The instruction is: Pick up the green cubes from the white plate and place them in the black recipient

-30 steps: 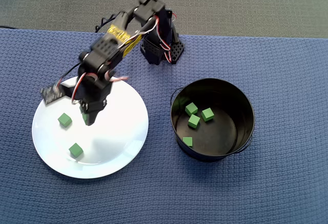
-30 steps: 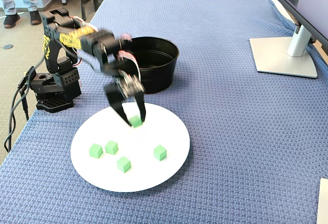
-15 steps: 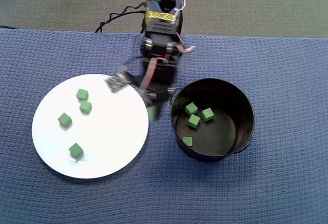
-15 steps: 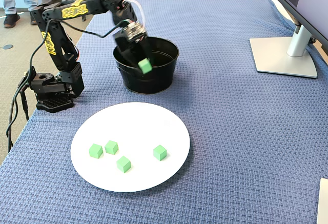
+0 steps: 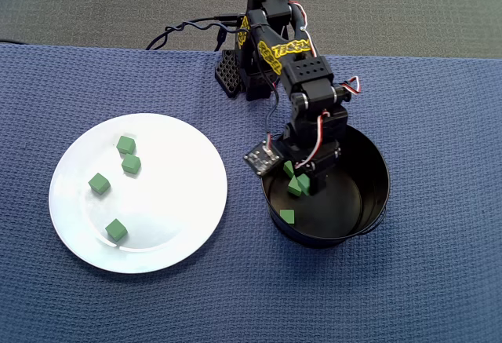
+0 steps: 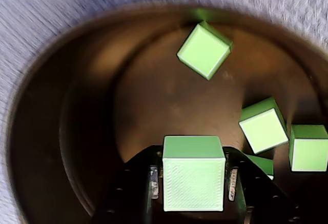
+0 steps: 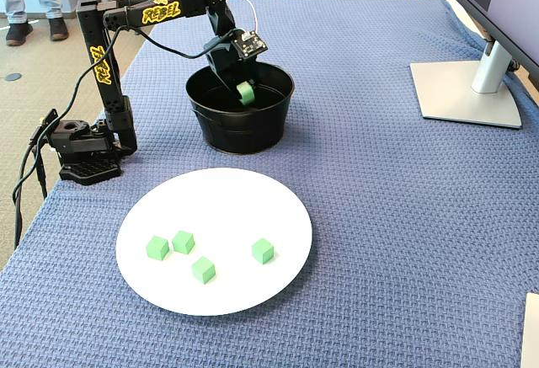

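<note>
My gripper (image 6: pixel 193 183) is shut on one green cube (image 6: pixel 193 175), held well above the floor of the black recipient (image 6: pixel 61 131). In the overhead view the gripper (image 5: pixel 303 184) reaches down inside the recipient (image 5: pixel 375 202). The fixed view shows the held cube (image 7: pixel 245 92) at the level of the recipient's (image 7: pixel 244 136) rim. Several loose green cubes (image 6: pixel 204 49) lie on its bottom, one by the near wall (image 5: pixel 287 217). The white plate (image 5: pixel 172 194) at the left carries several green cubes (image 5: pixel 116 230), also seen in the fixed view (image 7: pixel 263 250) on the plate (image 7: pixel 227 208).
The arm's base (image 7: pixel 84 153) stands at the blue cloth's left edge in the fixed view, with cables trailing off it. A monitor stand (image 7: pixel 467 90) sits at the far right. The blue cloth (image 5: pixel 439 280) covers the table.
The arm has swung from the plate's edge to the recipient with the cube still in its jaws, and now hangs inside it. The cubes on the plate have not moved.
</note>
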You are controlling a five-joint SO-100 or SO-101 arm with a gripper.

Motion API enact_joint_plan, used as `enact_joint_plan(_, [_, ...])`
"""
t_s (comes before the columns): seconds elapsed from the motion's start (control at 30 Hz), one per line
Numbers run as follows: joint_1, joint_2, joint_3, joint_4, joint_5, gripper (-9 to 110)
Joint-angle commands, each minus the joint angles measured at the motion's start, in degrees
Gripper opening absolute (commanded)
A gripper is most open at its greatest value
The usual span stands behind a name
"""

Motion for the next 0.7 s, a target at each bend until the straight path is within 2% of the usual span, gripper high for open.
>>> enact_joint_plan(0.0, [-1.58,2.55,-1.05,-2.02,-0.70,37])
enact_joint_plan(0.23, [6.33,4.92,-12.39,3.87,-4.75,29])
enact_joint_plan(0.33, [16.17,4.75,-19.51,4.75,-1.49,23])
enact_joint_plan(0.43, [27.07,1.93,-23.55,4.48,1.32,23])
enact_joint_plan(0.67, [47.81,-7.73,-24.26,-5.01,9.93,23])
